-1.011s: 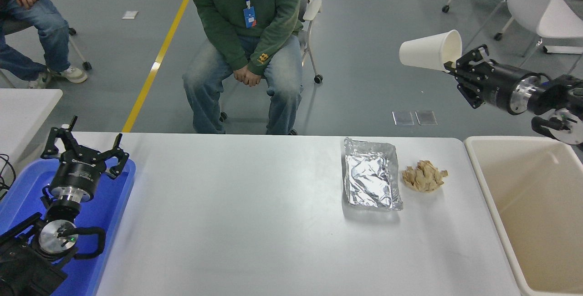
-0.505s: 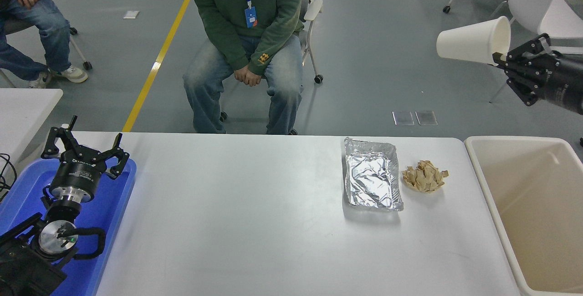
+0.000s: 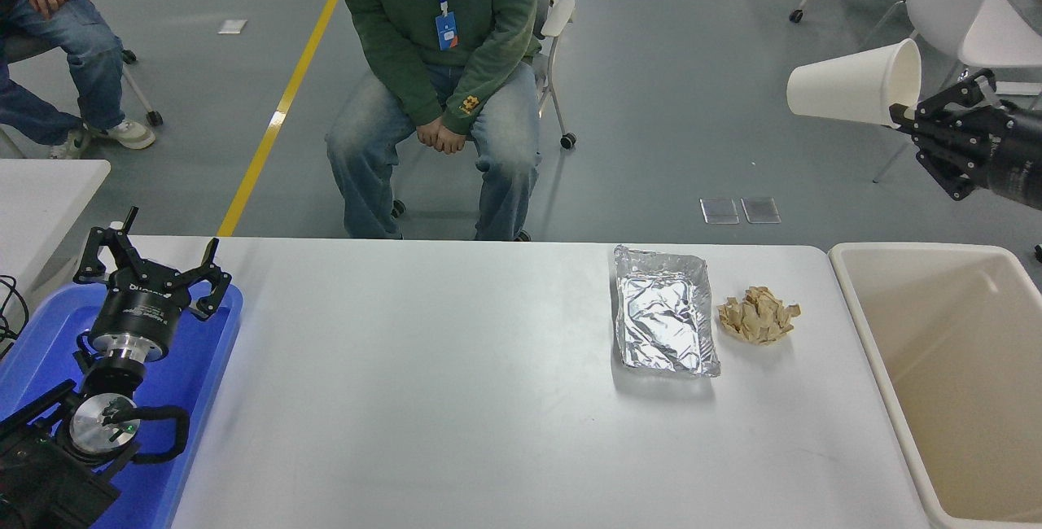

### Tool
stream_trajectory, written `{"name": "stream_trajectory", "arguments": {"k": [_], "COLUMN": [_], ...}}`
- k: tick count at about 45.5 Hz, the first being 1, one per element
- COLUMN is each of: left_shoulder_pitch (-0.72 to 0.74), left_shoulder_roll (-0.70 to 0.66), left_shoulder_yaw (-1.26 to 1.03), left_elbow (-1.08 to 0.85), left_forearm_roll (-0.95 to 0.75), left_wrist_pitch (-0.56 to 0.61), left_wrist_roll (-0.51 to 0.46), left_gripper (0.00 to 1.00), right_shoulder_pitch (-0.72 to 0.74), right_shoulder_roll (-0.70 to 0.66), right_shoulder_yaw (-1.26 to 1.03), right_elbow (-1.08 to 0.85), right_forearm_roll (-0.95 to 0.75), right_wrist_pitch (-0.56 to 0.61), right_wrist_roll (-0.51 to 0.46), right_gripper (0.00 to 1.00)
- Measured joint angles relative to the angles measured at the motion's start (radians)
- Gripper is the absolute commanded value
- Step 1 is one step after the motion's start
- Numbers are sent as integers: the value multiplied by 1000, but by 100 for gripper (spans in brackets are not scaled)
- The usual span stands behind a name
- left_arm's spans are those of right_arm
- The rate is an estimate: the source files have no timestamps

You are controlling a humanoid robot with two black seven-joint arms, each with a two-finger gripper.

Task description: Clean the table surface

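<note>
Blue plastic tray (image 3: 207, 366) sits at the desk's left edge, and the parked left gripper (image 3: 151, 264) hovers over it with its fingers spread and empty. Spreading rightward, the table surface (image 3: 423, 399) is a wide, smooth white-grey top that fills most of the view; it looks hard, stiff and slick, so light litter would likely slide when nudged. Near its far right corner lies a crinkled silver foil pouch (image 3: 665, 322), thin and easily crushed, best pinched at an edge. Just beside it sits a crumpled brown paper wad (image 3: 758, 315), soft and light. Past the desk's right edge stands a beige bin (image 3: 944, 366). High above it, the right gripper (image 3: 910, 116) pinches the rim of a tipped white paper cup (image 3: 851, 93).
</note>
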Motion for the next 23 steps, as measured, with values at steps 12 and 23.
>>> {"name": "stream_trajectory", "arguments": {"k": [12,23], "left_shoulder_pitch": [0,0], "left_shoulder_roll": [0,0], "left_shoulder_yaw": [0,0], "left_elbow": [0,0], "left_forearm_roll": [0,0], "left_wrist_pitch": [0,0], "left_wrist_roll": [0,0], "left_gripper": [100,100], "right_shoulder_pitch": [-20,-63], "right_shoulder_roll": [2,5], "right_shoulder_yaw": [-5,-8], "right_elbow": [-113,-262], "right_forearm_roll": [-11,-29], "right_wrist_pitch": [-2,-4], "right_wrist_roll": [0,0], "right_gripper": [0,0]}}
